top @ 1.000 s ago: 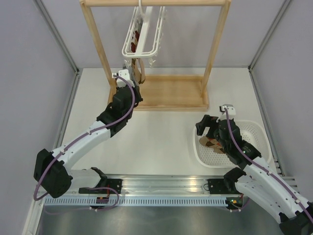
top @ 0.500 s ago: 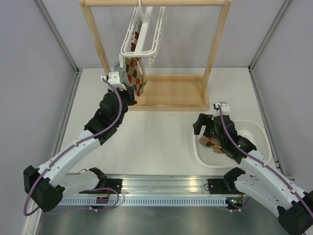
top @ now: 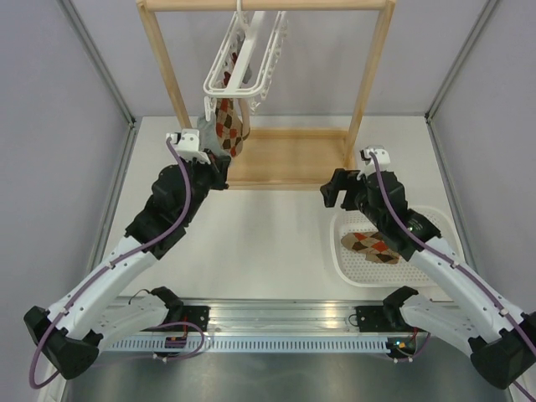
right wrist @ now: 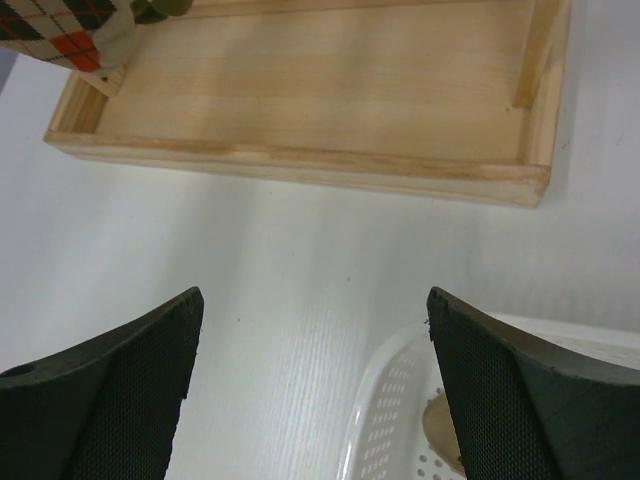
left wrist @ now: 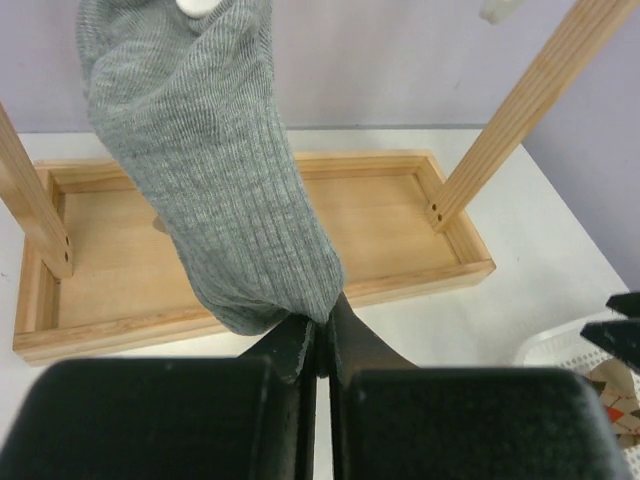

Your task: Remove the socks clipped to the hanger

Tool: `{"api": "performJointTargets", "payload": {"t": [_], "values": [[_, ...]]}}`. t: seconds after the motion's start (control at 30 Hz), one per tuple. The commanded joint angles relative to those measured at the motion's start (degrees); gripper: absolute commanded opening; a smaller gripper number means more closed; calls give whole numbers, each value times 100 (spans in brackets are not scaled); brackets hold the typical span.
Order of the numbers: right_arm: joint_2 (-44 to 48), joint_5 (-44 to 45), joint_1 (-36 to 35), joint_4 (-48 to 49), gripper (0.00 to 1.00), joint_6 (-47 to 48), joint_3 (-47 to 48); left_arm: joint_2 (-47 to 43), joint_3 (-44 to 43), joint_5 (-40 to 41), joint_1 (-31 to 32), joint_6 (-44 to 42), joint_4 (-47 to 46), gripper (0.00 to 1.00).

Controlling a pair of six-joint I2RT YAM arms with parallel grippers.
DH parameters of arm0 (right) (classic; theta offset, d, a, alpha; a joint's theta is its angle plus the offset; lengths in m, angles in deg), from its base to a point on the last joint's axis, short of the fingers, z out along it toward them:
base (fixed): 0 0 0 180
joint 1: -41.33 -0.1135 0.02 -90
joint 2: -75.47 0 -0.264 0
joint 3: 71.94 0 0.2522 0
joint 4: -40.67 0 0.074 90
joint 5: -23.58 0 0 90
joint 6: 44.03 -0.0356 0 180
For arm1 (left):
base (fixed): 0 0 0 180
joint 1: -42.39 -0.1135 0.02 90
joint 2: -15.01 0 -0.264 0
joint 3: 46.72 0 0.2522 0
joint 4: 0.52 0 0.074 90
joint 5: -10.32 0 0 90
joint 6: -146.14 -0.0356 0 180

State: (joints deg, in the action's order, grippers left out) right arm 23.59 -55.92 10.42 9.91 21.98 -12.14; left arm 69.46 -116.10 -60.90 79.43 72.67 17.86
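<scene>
left end effector (left wrist: 322, 335) pinching shut on toe of grey sock (left wrist: 215, 170) hanging from hanger (top: 239, 59); right end effector (right wrist: 313, 295) gaping wide, empty, hovering over worktop (right wrist: 250, 250) beside far-left corner of basket (right wrist: 380, 400)

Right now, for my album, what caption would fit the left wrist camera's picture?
The left gripper shut on the tip of a hanging grey sock, over the wooden tray.

We can read no text, label, brand, number or sign anywhere: not on the socks (top: 228, 126), hanger (top: 226, 87), rack (top: 165, 67) or basket (top: 347, 266).
</scene>
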Motion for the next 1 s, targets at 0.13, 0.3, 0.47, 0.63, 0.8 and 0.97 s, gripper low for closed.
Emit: {"api": "performJointTargets", "payload": {"t": [0.13, 0.3, 0.47, 0.63, 0.8, 0.97], "values": [[-507, -330, -388, 311, 95, 96, 1125, -356, -125, -762, -3, -441, 364, 2], [-1025, 161, -1212, 364, 95, 61, 1950, -488, 33, -842, -3, -528, 399, 2], [-1920, 540, -1909, 381, 95, 157, 2891, -568, 165, -798, -12, -599, 390, 2], [-2616, 584, -2287, 530, 95, 280, 4061, -577, 235, -911, -21, -537, 390, 2], [-3240, 707, -2375, 680, 95, 359, 4860, -515, 270, -1210, -21, -423, 373, 2], [-3732, 717, -2384, 689, 96, 439, 5353, -506, 279, -1316, -30, -397, 338, 2]]}}
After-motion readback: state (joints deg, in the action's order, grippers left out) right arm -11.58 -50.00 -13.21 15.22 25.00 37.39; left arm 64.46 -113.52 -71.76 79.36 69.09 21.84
